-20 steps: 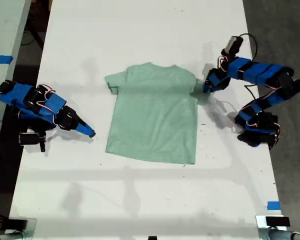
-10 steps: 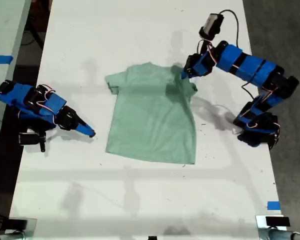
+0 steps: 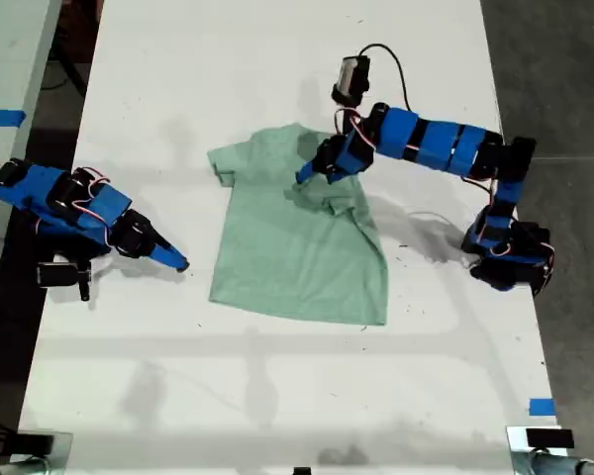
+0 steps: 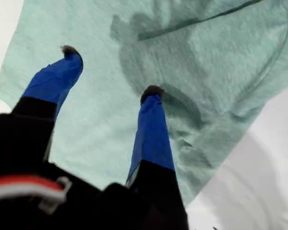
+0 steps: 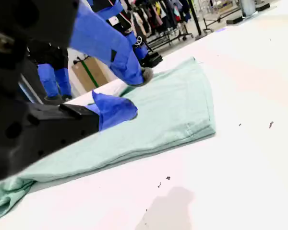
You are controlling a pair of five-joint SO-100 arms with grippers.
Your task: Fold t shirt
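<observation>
The pale mint-green t shirt (image 3: 297, 257) lies flat on the white table (image 3: 277, 396), collar toward the far edge. Its sleeve (image 3: 345, 198) on the exterior view's right is turned in over the chest. My first gripper (image 3: 309, 176) hovers over the upper chest, reaching in from the exterior view's right. It is open, and in the first wrist view (image 4: 110, 72) only the shirt (image 4: 206, 48) far below shows between its fingers. My second gripper (image 3: 176, 261) rests on the table to the exterior view's left of the shirt. Its tips stand slightly apart (image 5: 137, 92), holding nothing, pointing at the shirt (image 5: 173, 115).
The first arm's base (image 3: 507, 259) stands near the table's edge on the exterior view's right, with dark floor beyond. Blue tape (image 3: 541, 406) marks the near corner on that side. Another table (image 3: 2, 118) flanks the exterior view's left. A clothes rack (image 5: 153, 19) shows far behind.
My first gripper swung from the shirt's sleeve on the exterior view's right across onto the chest, and that sleeve now lies folded inward. The second arm has not moved.
</observation>
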